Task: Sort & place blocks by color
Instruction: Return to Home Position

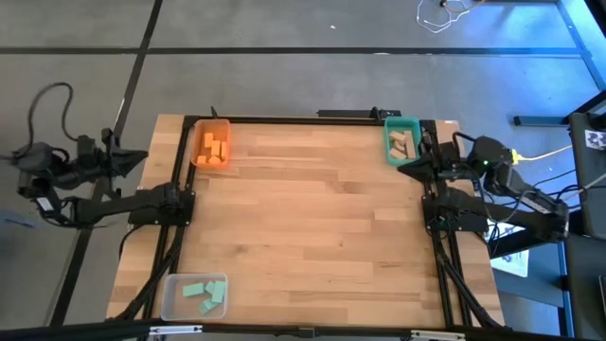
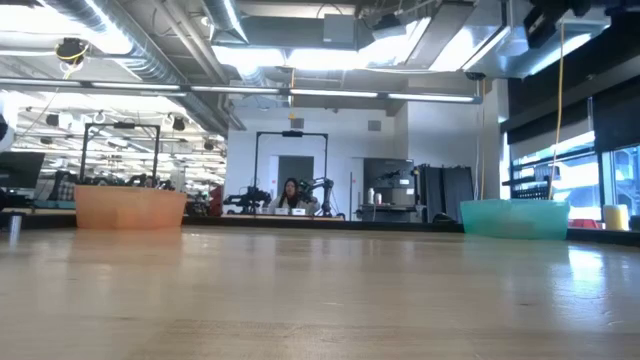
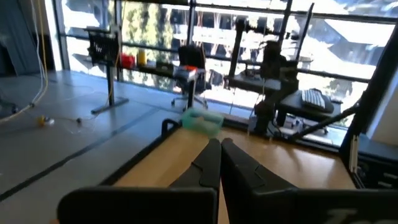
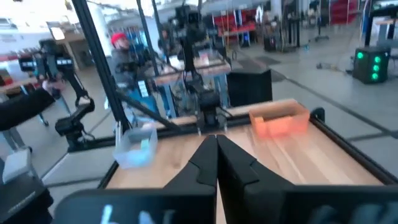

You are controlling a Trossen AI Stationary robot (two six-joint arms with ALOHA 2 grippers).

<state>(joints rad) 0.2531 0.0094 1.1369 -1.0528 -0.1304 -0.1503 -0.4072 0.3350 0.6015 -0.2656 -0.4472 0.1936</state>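
One table [image 1: 312, 218] carries three bins: one orange bin [image 1: 211, 123], one teal bin [image 1: 401, 120] and one clear bin [image 1: 172, 298]. Each bin holds blocks of a single colour: orange blocks [image 1: 213, 149], pale wood blocks [image 1: 402, 144] and mint blocks [image 1: 206, 294]. There are several per bin, lying too close for an exact count. Two arms: left arm [image 1: 95, 170] and right arm [image 1: 492, 170]. At least two people show in the room beyond.

A robotics lab in an open industrial hall: exposed ceiling ducts [image 2: 120, 50], strip lights [image 2: 300, 62], other robot arms [image 2: 322, 188], a seated person [image 2: 291, 193].
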